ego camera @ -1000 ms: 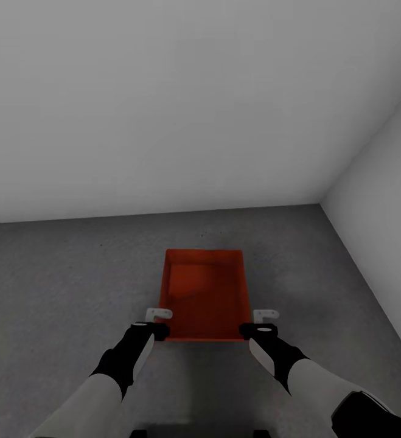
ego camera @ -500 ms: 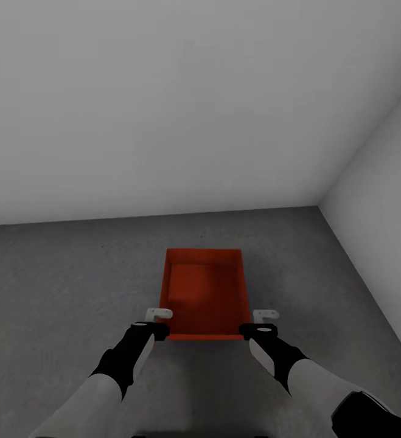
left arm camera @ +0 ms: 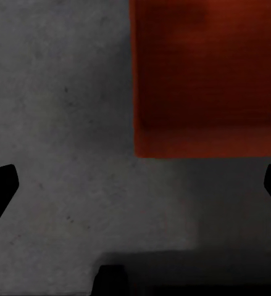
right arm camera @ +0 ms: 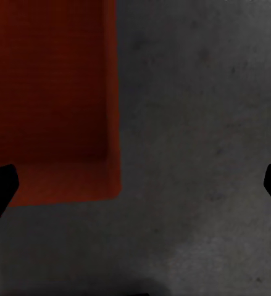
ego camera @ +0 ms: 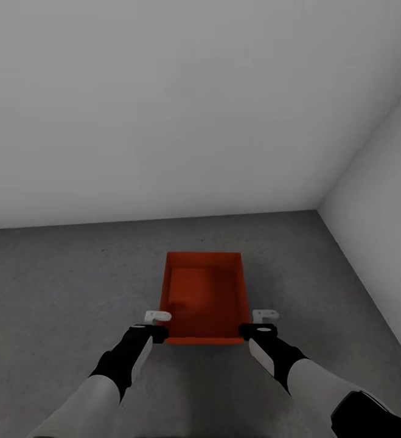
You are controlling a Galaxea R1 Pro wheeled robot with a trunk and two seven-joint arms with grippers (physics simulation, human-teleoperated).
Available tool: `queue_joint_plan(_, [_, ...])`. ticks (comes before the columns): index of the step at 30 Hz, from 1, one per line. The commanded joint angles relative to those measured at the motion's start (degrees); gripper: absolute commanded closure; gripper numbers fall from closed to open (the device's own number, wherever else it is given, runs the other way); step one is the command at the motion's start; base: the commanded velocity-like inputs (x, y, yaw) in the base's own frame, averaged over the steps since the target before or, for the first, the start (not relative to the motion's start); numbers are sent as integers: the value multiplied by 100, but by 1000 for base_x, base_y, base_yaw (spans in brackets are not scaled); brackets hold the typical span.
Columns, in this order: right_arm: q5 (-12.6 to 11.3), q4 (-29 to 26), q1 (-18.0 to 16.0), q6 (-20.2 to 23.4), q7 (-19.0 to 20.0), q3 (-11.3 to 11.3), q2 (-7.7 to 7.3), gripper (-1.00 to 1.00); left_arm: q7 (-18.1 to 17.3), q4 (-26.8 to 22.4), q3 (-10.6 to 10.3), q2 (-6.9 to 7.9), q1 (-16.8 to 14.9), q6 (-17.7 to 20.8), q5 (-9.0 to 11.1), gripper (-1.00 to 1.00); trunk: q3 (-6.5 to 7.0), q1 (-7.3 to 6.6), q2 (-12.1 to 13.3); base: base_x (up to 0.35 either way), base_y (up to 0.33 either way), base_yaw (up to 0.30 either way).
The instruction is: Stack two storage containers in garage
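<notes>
Head view showing one red-orange rectangular storage container (ego camera: pixel 204 296) sitting on speckled concrete floor (ego camera: pixel 60 286); left gripper (ego camera: pixel 156 325) and right gripper (ego camera: pixel 260 323), both spread wide, flanking it.

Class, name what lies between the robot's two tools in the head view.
The near end of the red-orange container sits between the left tool and right tool, on the concrete floor.

Container (ego camera: pixel 203 298) on floor (ego camera: pixel 60 286) btwn grippers; wall (ego camera: pixel 163 109) behind, corner to right.
</notes>
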Motion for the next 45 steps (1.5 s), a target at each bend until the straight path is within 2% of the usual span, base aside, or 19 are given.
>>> queue_joint_plan(1, [-31, -9, -4, 34, -29, 48, -5, -100, 9, 48, -7, 2, 0, 36, -30, -100, -1, 0, -3, 0, 0, 0])
queue_joint_plan(11, [-84, 156, 6, 12, 9, 47, -3, -100, 18, 903, 13, 17, 1, 13, 24, -100, 4, 0, -3, 0, 0, 0])
queue_joint_plan(24, [-76, 170, 7, 11, 15, 47, 2, -100, 26, 1046, 44, 78, 1, 19, 226, -100, 4, 0, -3, 0, 0, 0])
queue_joint_plan(39, [-65, 172, 7, 23, -4, 47, 5, -100, 31, 1132, 48, 120, 0, 19, 270, -100, 4, 0, -3, 0, 0, 0])
queue_joint_plan(45, [-12, 321, 165, 6, -13, 47, 118, -100, 30, 1180, 48, 150, 0, 19, 277, -100, 4, 0, -3, 0, 0, 0])
